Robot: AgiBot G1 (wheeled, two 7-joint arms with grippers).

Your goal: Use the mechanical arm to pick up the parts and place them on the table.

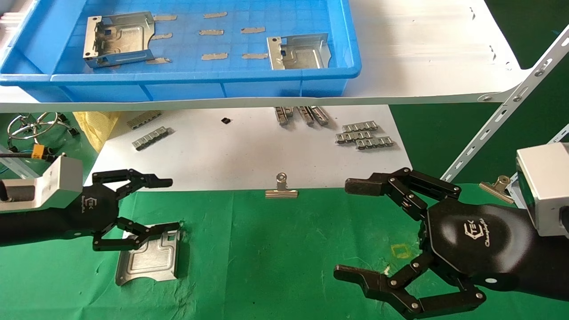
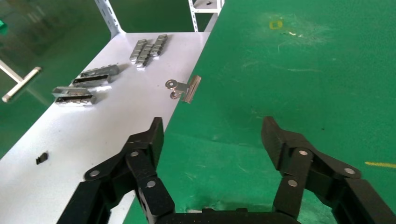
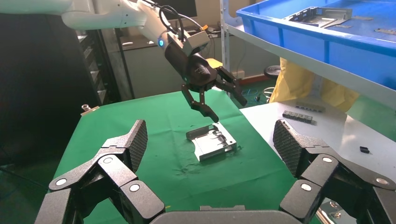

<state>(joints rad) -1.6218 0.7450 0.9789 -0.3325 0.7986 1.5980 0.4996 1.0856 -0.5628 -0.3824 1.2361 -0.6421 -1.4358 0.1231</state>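
Shiny stamped sheet metal makes up the bracket [image 1: 149,258] lying flat on the wrinkled green cloth surface [image 1: 275,258], directly under the left claw [image 1: 173,204]; it is roughly square, with embossed ridges, a small cut-out near one corner, an upturned wall along the edge nearest the claw and one curved corner. Seen from the right wrist, that bracket [image 3: 214,142] rests apart from the left claw [image 3: 231,107], whose glossy black jointed fingers are spread wide just above it, holding nothing. In the head view the lower finger overlaps the bracket's near edge; contact cannot be judged there. Farther from the left claw, up on a white shelf, a blue plastic bin [image 1: 26,80] holds two more brackets, one [image 1: 119,39] at the left claw's side and one [image 1: 298,52] toward the right claw's side. The right claw [image 1: 340,229] hovers over bare green cloth, well apart from the bracket, fingers spread and empty. A metal binder clip [image 1: 281,189] sits between the two claws on the edge of a white board [image 1: 222,155].
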